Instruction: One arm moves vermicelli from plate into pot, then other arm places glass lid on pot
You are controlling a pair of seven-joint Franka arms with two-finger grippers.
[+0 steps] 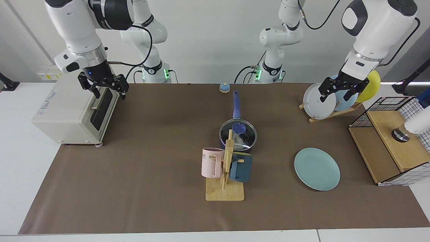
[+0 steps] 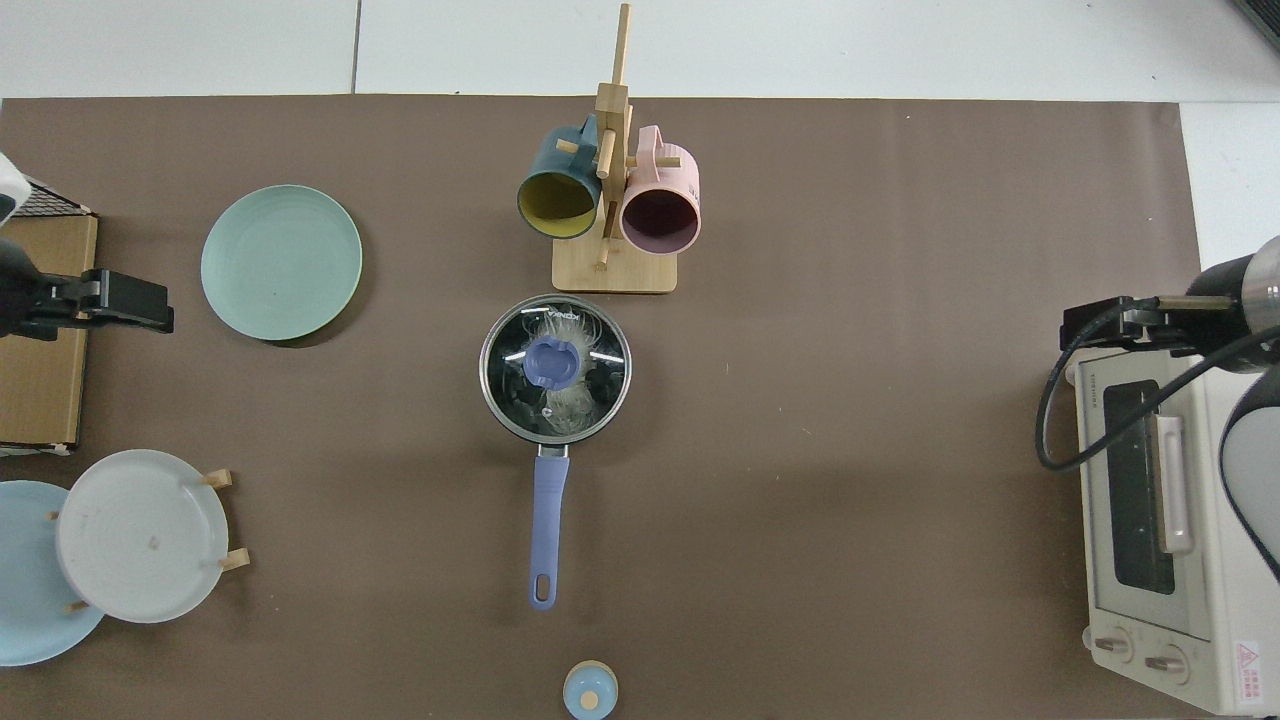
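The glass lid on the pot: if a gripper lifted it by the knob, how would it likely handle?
The glass lid looks rigid, its blue knob a fair pinch point. Glass with a metal rim: probably heavyish, breakable if dropped. Set on edge, it might roll.

Lighting bright, even, diffuse in both views, from overhead. Shadows soft and short: faint dark crescent under green plate (image 2: 281, 262), soft patch beside toaster oven (image 1: 72, 112), small shadow at mug rack (image 1: 224, 183) base. Glass lid (image 2: 555, 368) shows pale reflections over noodles (image 2: 566, 402) beneath. Brown mat (image 2: 800, 480) matte, no glare. White wall evenly lit. Focus crisp across table in both views. Arm at edge of top view looms large, slightly soft.
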